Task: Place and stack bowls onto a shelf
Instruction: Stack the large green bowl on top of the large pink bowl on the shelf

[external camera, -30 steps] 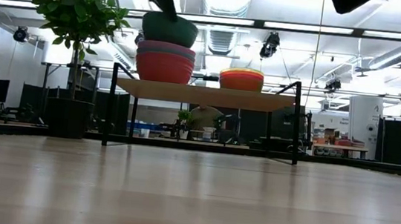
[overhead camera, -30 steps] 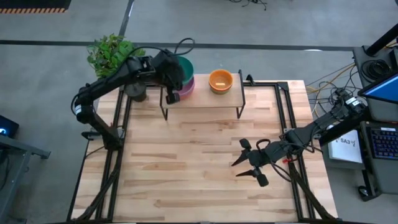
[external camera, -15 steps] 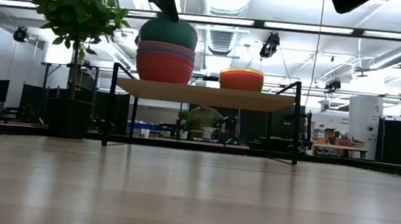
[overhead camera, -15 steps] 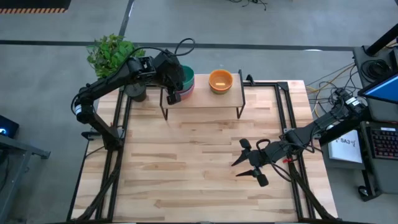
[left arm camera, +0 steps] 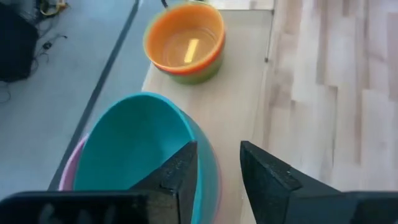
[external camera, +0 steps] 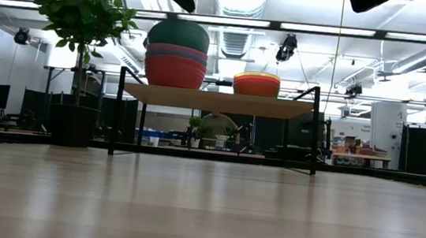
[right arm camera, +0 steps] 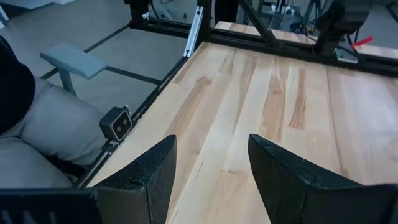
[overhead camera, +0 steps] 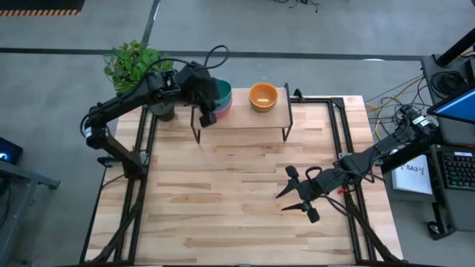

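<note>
Shelf [overhead camera: 241, 119] stood at the table's [overhead camera: 237, 200] far edge. On shelf's left end: teal bowl [external camera: 178, 34] sat topmost in the stack, over pink and red bowl [external camera: 174, 71]. Left gripper [left arm camera: 217, 171] hung just above teal bowl's near rim, fingers slightly apart, holding nothing. Orange bowl [overhead camera: 263, 96] sat on shelf's right end. Right gripper [overhead camera: 297, 194] hovered well in front of shelf, fingers wide apart, empty. Plant [overhead camera: 132, 65] just left of shelf.

The shelf [overhead camera: 241, 116] stands at the back edge of the table [overhead camera: 237, 200]. On the shelf, near the plant [overhead camera: 132, 65], sits a stack of bowls [external camera: 176, 54] with a teal bowl [left arm camera: 146, 155] on top. Beside it sits an orange bowl [overhead camera: 263, 96].
</note>
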Controlling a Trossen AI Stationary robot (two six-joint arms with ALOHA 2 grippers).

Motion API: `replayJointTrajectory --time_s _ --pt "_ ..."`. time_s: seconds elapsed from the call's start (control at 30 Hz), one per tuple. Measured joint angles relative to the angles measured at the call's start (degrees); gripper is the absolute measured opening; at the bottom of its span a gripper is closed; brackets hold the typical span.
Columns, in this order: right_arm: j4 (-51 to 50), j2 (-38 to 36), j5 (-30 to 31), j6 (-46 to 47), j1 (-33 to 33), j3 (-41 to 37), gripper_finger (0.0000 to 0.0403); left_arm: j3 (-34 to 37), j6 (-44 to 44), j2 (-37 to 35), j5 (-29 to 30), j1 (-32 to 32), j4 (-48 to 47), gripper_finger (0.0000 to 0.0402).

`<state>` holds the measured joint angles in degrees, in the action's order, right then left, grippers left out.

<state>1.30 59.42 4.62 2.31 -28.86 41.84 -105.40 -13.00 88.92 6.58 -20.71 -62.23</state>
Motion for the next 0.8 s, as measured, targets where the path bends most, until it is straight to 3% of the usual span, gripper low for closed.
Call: replayJointTrajectory --time_s 0.2,0.3,0.53,0.8 --pt "1.2 0.0 0.0 1.5 0.0 -1.0 0.0187 7.2 0.5 -2.2 7.5 0.0 12.2 0.0083" --pt "1.6 0.0 0.0 2.3 0.0 -1.0 0.0187 11.6 0.5 -2.4 8.0 0.0 15.9 0.0070" --pt "1.6 0.0 0.0 3.1 0.0 -1.0 0.0187 17.6 1.8 -2.7 8.0 0.0 18.8 0.0042" --pt "1.7 -0.1 0.0 3.8 0.0 -1.2 0.0187 16.8 2.6 -4.9 8.0 0.2 17.0 0.0040"
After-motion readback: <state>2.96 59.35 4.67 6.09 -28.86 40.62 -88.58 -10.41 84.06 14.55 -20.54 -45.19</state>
